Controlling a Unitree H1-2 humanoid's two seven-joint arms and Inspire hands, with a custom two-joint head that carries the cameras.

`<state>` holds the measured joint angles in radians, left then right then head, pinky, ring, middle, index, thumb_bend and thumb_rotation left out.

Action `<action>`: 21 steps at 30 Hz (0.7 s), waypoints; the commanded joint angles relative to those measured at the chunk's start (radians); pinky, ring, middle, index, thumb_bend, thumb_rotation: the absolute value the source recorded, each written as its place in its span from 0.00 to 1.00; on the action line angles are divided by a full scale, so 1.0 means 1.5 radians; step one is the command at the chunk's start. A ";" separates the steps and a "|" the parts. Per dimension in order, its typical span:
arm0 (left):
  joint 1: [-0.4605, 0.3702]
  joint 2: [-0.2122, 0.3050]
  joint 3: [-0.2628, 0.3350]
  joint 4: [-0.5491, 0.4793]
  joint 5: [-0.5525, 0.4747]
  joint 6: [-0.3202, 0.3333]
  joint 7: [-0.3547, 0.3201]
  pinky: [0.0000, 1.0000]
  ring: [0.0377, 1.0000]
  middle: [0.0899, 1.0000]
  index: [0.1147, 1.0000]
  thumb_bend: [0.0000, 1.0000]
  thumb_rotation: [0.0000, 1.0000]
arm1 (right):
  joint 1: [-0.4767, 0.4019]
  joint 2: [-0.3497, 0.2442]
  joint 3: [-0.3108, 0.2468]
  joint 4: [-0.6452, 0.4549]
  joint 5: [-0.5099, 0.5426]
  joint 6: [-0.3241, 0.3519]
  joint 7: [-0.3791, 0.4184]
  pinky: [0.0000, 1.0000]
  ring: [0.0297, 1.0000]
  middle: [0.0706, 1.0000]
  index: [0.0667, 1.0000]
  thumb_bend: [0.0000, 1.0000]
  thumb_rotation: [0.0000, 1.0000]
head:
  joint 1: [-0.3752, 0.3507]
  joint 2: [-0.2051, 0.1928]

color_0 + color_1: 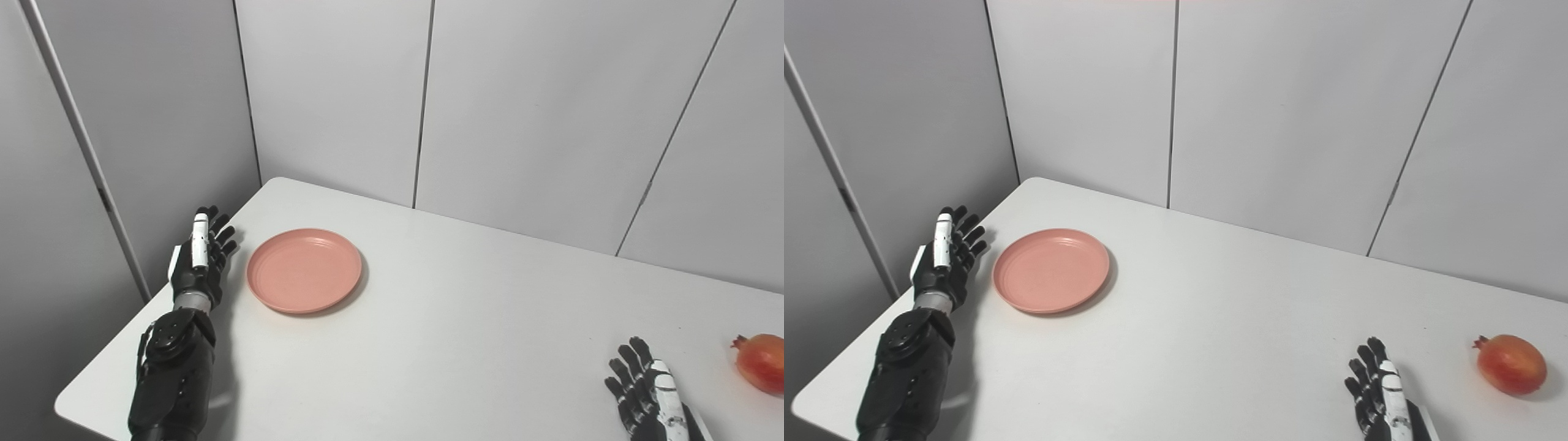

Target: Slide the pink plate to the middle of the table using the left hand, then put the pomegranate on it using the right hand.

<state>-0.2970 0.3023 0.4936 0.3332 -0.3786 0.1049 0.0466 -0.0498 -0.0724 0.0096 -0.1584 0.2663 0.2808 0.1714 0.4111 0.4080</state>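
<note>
A round pink plate lies flat on the white table, toward its far left. My left hand is open and empty, standing on edge just left of the plate with a small gap between them. A red-orange pomegranate lies on the table at the right edge. My right hand is open and empty, resting near the front edge, a short way left of the pomegranate and not touching it.
Grey wall panels stand close behind and to the left of the table. The table's left edge runs right beside my left forearm. A wide bare stretch of tabletop lies between the plate and the pomegranate.
</note>
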 commanded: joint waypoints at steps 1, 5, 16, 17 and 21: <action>-0.029 0.023 0.000 0.007 -0.024 -0.029 -0.036 0.93 0.92 0.92 0.90 0.38 1.00 | -0.023 -0.001 -0.002 -0.026 0.002 -0.006 0.002 1.00 1.00 1.00 1.00 0.12 1.00 | -0.002 0.002; -0.031 0.026 0.001 0.033 -0.042 -0.036 -0.064 0.92 0.92 0.92 0.91 0.38 1.00 | -0.023 0.002 -0.002 -0.029 0.002 -0.001 -0.002 1.00 1.00 1.00 1.00 0.12 1.00 | -0.001 0.002; -0.031 0.025 -0.011 0.064 -0.048 -0.044 -0.085 0.94 0.92 0.92 0.91 0.36 1.00 | -0.022 0.001 -0.001 -0.027 0.001 -0.003 -0.003 1.00 1.00 1.00 1.00 0.12 1.00 | -0.004 0.005; -0.031 0.025 -0.014 0.064 -0.046 -0.045 -0.085 0.94 0.92 0.92 0.91 0.36 1.00 | -0.022 0.001 0.000 -0.027 -0.001 -0.004 -0.004 1.00 1.00 1.00 1.00 0.12 1.00 | -0.004 0.005; -0.033 0.024 -0.024 0.074 -0.046 -0.045 -0.084 0.95 0.93 0.93 0.92 0.35 1.00 | -0.022 0.003 -0.002 -0.024 0.000 -0.010 -0.004 1.00 1.00 1.00 1.00 0.12 1.00 | -0.005 0.004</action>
<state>-0.3204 0.3254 0.4657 0.4351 -0.4525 0.0411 -0.0692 -0.0499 -0.0712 0.0111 -0.1609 0.2611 0.2831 0.1620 0.4050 0.4142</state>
